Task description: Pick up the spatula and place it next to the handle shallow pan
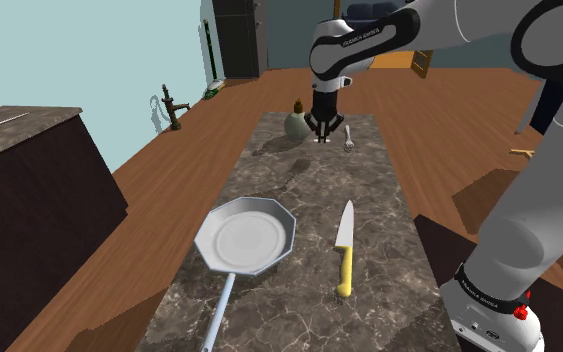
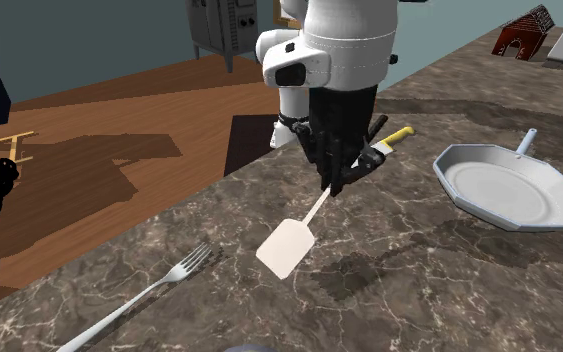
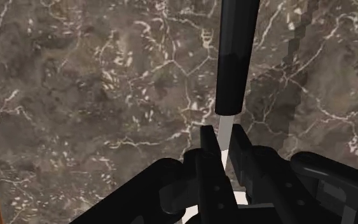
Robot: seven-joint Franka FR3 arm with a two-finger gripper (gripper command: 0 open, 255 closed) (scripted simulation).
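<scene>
Here, in the second exterior view, a fork (image 2: 149, 290) lies at the left on the dark marble table (image 2: 449, 300). Just right of it the spatula (image 2: 289, 248) hangs tilted, its white blade lowest and seemingly clear of the surface. Its thin shaft runs up into the hand (image 2: 334, 185), whose fingers are clamped on it. Behind the hand lies a yellow-handled knife (image 2: 397, 135). Farther right, well apart, sits the shallow pan (image 2: 499, 190).
</scene>
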